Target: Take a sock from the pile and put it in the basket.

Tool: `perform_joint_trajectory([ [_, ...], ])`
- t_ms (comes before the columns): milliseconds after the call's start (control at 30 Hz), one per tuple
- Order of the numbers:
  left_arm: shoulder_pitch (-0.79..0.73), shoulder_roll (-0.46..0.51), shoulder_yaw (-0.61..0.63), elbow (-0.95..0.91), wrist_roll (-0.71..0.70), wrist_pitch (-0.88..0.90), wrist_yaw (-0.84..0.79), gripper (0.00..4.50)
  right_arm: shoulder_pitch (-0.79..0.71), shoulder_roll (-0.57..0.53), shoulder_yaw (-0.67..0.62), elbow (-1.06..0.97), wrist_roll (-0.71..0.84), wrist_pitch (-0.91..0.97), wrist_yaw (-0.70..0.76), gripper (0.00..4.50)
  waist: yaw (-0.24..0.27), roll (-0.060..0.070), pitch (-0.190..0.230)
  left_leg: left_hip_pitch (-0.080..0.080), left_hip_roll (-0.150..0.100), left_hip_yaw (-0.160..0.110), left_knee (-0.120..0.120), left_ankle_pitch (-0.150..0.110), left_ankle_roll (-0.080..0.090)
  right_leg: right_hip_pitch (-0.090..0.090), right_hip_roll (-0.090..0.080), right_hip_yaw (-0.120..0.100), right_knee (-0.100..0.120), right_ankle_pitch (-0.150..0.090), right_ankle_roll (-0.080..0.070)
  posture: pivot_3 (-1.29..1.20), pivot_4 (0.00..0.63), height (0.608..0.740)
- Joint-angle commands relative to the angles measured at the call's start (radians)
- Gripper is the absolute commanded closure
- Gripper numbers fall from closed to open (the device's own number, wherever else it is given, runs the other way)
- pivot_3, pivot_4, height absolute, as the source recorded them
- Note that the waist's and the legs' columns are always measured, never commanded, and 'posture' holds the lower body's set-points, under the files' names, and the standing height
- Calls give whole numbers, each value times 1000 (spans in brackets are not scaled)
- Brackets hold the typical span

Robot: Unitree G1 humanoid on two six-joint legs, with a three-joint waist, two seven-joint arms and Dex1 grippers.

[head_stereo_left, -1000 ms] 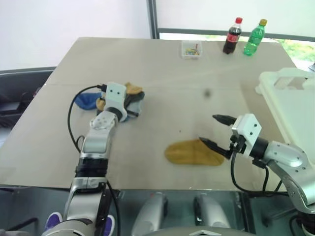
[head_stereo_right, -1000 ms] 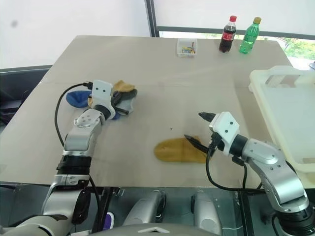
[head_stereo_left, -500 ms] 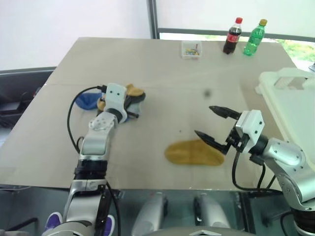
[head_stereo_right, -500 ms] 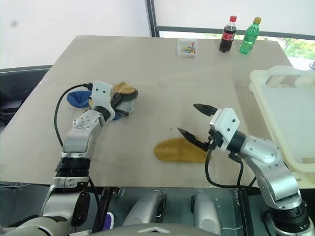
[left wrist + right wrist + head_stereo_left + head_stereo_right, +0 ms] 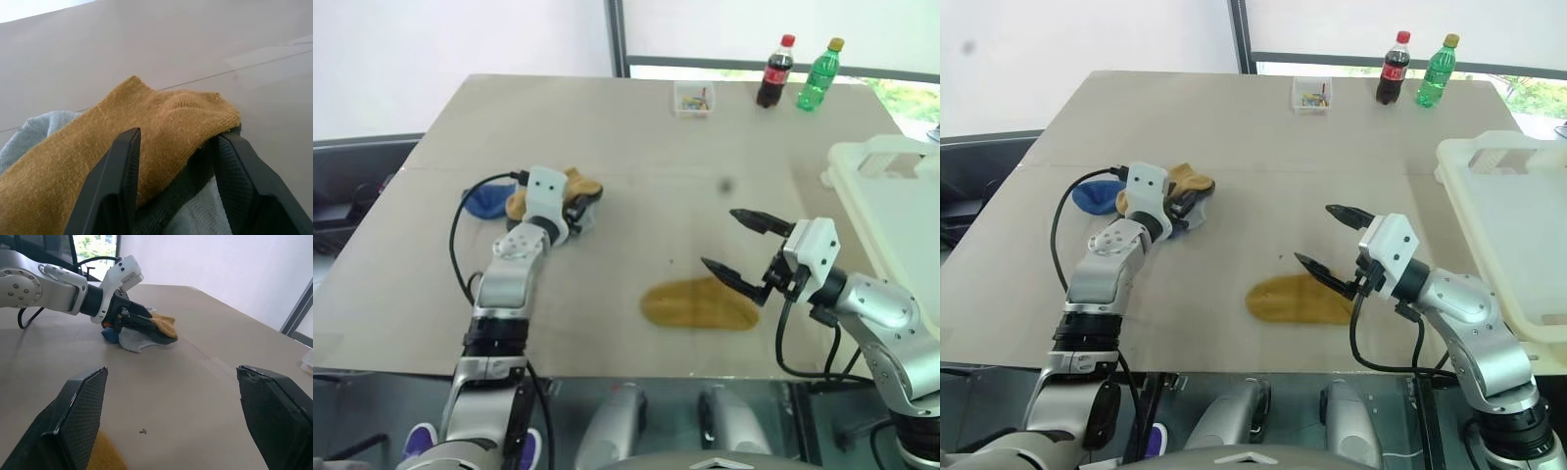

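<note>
The bench [image 5: 636, 147] carries everything, and I take the pile as my landmark. The biggest thing on it is the single cream basket [image 5: 891, 201], standing at the bench's right edge, well apart from the pile and on the far side of the right arm, probably so a sock can be dropped over its rim. One mustard sock [image 5: 697, 305] lies flat by itself, between the pile and the basket and nearer the front edge. The right hand [image 5: 736, 255] hovers well above its basket-side end, fingers spread wide and holding nothing, poised, I judge, for a pick. The pile [image 5: 570, 199] sits on the left part of the bench: a mustard sock on top, grey ones beneath and a blue one on the side away from the basket, so at least four. The left hand [image 5: 173, 188] is pushed into it, fingers part-open either side of the top mustard sock, not clamped on it. Far behind the pile stand two bottles, one dark [image 5: 776, 72] and one green [image 5: 818, 74], and one small clear box [image 5: 693, 99].
</note>
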Motion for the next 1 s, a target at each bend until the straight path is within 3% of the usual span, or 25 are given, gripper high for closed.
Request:
perform_joint_trajectory([
  [33, -31, 1, 8, -43, -5, -11, 1, 2182, 1, -4, -8, -21, -4, -27, 4, 178, 0, 0, 0, 0, 0, 0, 0, 0, 0, 0, 0, 0, 0, 0, 0, 0, 150, 740],
  [333, -37, 5, 2, -31, 3, -57, -8, 2182, 9, -6, -4, -21, -16, -27, 10, 178, 0, 0, 0, 0, 0, 0, 0, 0, 0, 0, 0, 0, 0, 0, 0, 0, 150, 740],
  [467, -38, 3, 4, -13, 4, -57, 3, 3126, 9, -9, -7, -19, -16, -26, 14, 178, 0, 0, 0, 0, 0, 0, 0, 0, 0, 0, 0, 0, 0, 0, 0, 0, 150, 740],
  [533, -36, 2, 6, -12, 2, -60, 3, 4224, 11, -11, -9, -19, -16, -26, 17, 178, 0, 0, 0, 0, 0, 0, 0, 0, 0, 0, 0, 0, 0, 0, 0, 0, 150, 740],
  [567, -35, 2, 6, -13, 1, -61, 3, 4474, 12, -11, -10, -19, -17, -26, 18, 178, 0, 0, 0, 0, 0, 0, 0, 0, 0, 0, 0, 0, 0, 0, 0, 0, 150, 740],
  [800, -17, 10, 19, -51, -34, -41, -30, 4474, 11, -12, -14, -18, -18, -25, 22, 178, 0, 0, 0, 0, 0, 0, 0, 0, 0, 0, 0, 0, 0, 0, 0, 0, 150, 740],
  [1000, 66, 42, 36, -257, -222, 201, -178, 4474, 22, -15, -18, -21, -17, -27, 23, 178, -4, 0, 0, 0, 0, 0, 0, 0, 0, 0, 0, 0, 0, 0, 0, 0, 150, 740],
])
